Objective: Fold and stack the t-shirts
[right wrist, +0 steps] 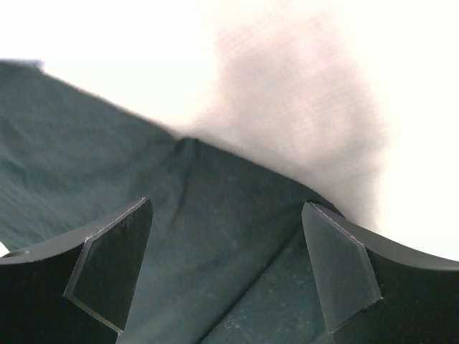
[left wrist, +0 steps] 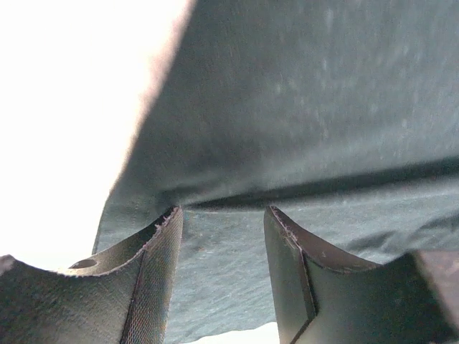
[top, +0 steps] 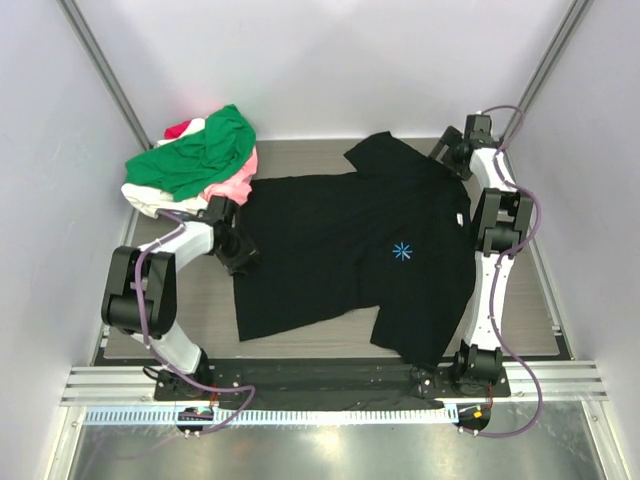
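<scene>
black t-shirt (top: 330,250) crosswise, collar (top: 462,216) rightward

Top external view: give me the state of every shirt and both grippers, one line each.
black t-shirt: spread out, unfolded, logo up.
white t-shirt: crumpled, partly covered.
pink t-shirt: crumpled, partly covered.
red t-shirt: crumpled, mostly hidden.
green t-shirt: crumpled, on top of those three.
left gripper: half open, at black cloth.
right gripper: open, over black cloth.

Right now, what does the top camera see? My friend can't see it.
A black shirt with a blue star lies spread on the table. The left gripper is at its left edge, the right gripper at its far right corner. A shirt pile, green on top, sits far left.
</scene>
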You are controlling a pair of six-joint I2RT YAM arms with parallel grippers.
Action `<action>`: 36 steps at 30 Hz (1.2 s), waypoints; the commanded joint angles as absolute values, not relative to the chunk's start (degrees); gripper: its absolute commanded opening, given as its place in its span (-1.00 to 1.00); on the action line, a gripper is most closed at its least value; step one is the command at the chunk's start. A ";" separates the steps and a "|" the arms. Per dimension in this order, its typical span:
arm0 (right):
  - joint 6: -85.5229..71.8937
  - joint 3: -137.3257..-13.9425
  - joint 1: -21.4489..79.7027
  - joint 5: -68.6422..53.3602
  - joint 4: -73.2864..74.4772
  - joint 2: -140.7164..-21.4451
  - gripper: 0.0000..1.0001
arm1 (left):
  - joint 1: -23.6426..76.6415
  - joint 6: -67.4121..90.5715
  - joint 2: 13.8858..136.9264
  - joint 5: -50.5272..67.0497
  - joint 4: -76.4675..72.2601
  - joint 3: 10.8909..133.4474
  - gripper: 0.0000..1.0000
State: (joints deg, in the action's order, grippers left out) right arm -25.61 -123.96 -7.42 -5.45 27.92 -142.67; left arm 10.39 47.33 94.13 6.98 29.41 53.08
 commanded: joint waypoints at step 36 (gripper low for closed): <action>-46.93 -41.59 14.24 14.33 49.04 -50.81 0.95 | 38.32 75.76 51.42 -17.31 50.27 26.73 -0.01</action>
State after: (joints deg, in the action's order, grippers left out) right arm -43.72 -42.96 13.80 15.16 47.88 -54.74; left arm 37.06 68.73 52.58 -12.32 48.93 28.08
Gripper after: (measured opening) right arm 0.976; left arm 0.496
